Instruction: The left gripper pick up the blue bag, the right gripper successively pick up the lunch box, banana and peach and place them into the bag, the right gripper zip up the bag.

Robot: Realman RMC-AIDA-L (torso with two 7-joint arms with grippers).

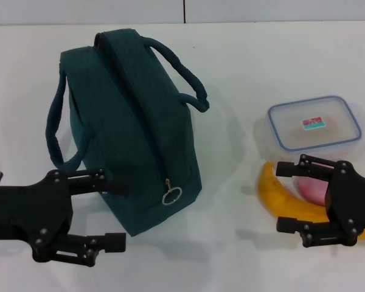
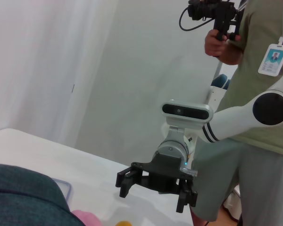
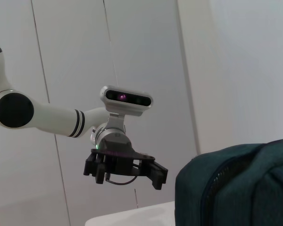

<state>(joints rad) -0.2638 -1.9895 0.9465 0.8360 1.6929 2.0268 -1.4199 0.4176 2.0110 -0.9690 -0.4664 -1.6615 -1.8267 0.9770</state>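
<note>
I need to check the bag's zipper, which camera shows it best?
The head view: the zipper runs along the bag top to its ring pull. The right wrist view shows a short stretch; the left wrist view shows only a bag corner.

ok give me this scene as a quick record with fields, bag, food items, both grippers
bag: dark teal fabric bag with two handles on the white table, zipper looks closed, ring pull at the near end
lunch box: clear plastic lunch box with blue-rimmed lid, right of the bag, lid on
banana: yellow banana, in front of the lunch box
peach: pink peach, partly hidden by the right gripper
left gripper: open, at the bag's near left corner, holding nothing
right gripper: open, over the banana and peach, holding nothing
</note>
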